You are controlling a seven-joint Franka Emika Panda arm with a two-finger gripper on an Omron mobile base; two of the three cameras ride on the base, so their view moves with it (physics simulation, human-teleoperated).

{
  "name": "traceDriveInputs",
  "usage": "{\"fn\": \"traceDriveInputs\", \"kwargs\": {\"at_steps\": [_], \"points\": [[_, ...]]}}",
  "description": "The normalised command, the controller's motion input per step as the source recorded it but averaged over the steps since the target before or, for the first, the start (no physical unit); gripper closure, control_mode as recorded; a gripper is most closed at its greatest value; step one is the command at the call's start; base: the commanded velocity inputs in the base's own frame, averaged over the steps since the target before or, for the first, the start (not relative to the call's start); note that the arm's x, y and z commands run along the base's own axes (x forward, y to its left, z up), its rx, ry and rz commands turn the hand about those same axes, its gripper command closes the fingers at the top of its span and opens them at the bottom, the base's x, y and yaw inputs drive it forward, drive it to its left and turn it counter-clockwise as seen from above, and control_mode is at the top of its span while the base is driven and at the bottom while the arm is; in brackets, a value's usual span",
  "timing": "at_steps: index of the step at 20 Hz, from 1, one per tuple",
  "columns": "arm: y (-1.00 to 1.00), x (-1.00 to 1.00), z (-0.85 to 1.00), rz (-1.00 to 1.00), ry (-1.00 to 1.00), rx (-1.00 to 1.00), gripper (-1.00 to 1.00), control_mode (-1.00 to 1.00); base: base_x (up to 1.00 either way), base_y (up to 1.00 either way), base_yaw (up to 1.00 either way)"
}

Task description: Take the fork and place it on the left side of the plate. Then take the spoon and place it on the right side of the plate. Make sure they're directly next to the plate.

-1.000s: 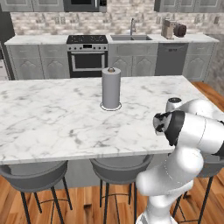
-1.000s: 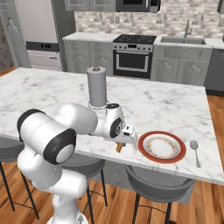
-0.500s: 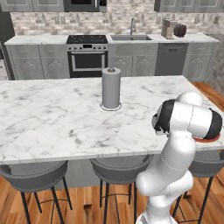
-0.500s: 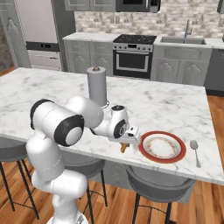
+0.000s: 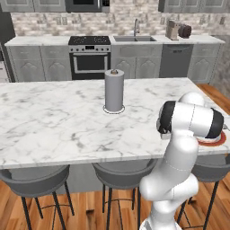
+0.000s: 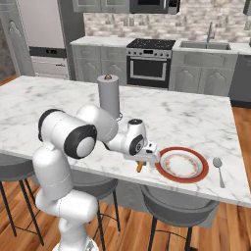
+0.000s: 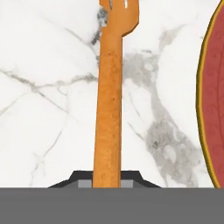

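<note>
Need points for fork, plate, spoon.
fork [image 7: 108, 105], hand view, middle of the orange handle.
plate [image 6: 168, 171], right base view, red rim on its left side.
spoon [image 6: 217, 162], right base view, oval bowl.

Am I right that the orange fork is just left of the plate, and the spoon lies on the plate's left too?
Not quite. The fork is just left of the plate, under the pincer, but the spoon lies on the plate's right, apart from its rim. The right base view shows it.
</note>
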Motion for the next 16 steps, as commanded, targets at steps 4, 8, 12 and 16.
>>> {"fn": "traceDriveInputs", "kwargs": {"at_steps": [4, 8, 12, 16], "points": [[0.0, 0.2, -0.29, 0.0, 0.03, 0.0, -1.0, -1.0, 0.0, 0.0, 0.0], [0.11, 0.02, -0.12, 0.0, 0.03, 0.0, -1.0, -1.0, 0.0, 0.0, 0.0], [0.21, -0.15, 0.17, 0.0, 0.0, 0.0, -1.0, -1.0, 0.0, 0.0, 0.0], [0.27, -0.21, 0.37, 0.0, 0.0, 0.0, -1.0, -1.0, 0.0, 0.0, 0.0]]}}
